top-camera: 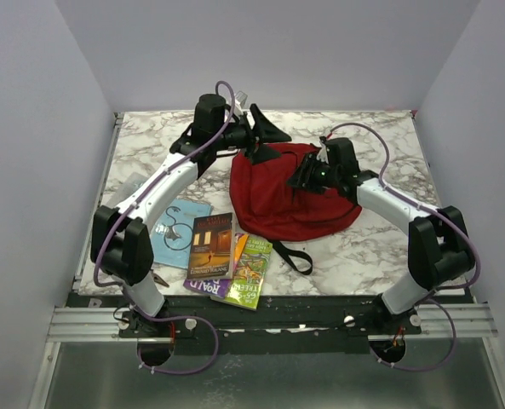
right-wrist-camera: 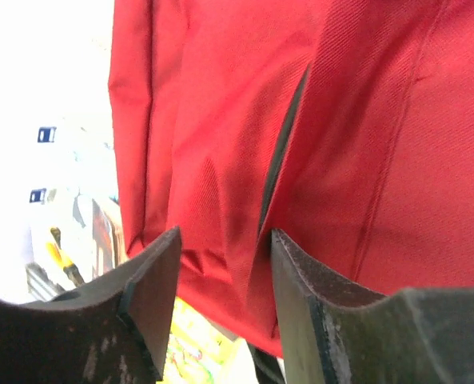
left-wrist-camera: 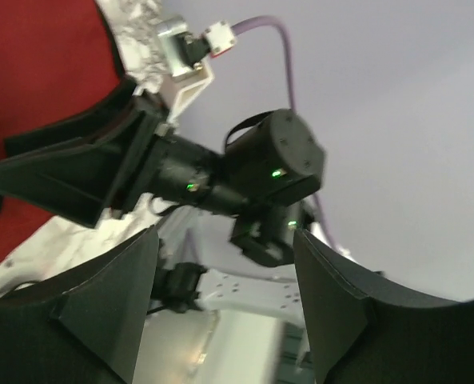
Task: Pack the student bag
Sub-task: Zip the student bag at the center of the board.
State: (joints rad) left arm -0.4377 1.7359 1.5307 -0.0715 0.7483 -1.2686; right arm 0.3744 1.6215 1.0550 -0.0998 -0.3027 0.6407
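Observation:
The student bag (top-camera: 282, 200) is a dark-red fabric backpack lying flat mid-table, one black strap (top-camera: 295, 256) trailing toward the near edge. My left gripper (top-camera: 271, 139) is open and empty, raised at the bag's far left edge. In the left wrist view its jaws (left-wrist-camera: 225, 268) frame the right arm, with the bag (left-wrist-camera: 37, 64) at top left. My right gripper (top-camera: 307, 177) is over the bag's upper middle. In the right wrist view it (right-wrist-camera: 225, 248) is open, just above the red fabric (right-wrist-camera: 221, 120), beside a dark zipper line (right-wrist-camera: 280, 160).
Several books lie left of the bag near the front edge: a light blue booklet (top-camera: 179, 228), a dark-covered book (top-camera: 211, 247), a yellow-green book (top-camera: 250, 271) and a purple one (top-camera: 203, 286) beneath. The yellow-green book shows in the right wrist view (right-wrist-camera: 193, 352). Grey walls enclose the marble table (top-camera: 380, 247).

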